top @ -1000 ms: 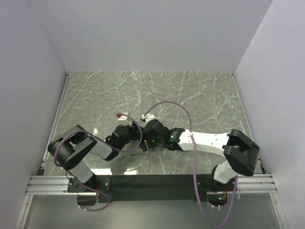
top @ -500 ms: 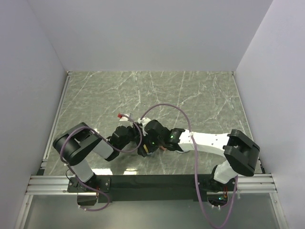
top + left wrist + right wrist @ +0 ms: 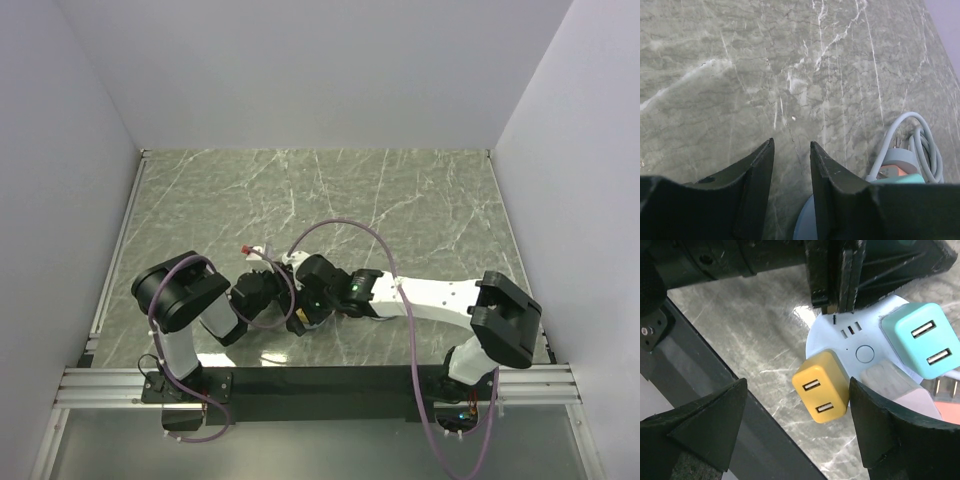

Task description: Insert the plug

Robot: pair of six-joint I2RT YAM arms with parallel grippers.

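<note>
Yellow plug [image 3: 821, 386]: likely light, rigid, slick-sided; grasp across its flat flanks. Right gripper [image 3: 797, 387]: fingers wide apart, straddling it. Left gripper [image 3: 791, 145]: narrow gap at hub [image 3: 840, 340] rim, grip unclear.

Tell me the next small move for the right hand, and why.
Probably settle the right hand around the yellow charger, then close on it. Its fingers stand wide open on either side of the yellow charger, which may not be fully seated on the hub beside the teal charger. The yellow charger still seems to need gripping and pressing in, and settling around it first should avoid knocking either charger.
</note>
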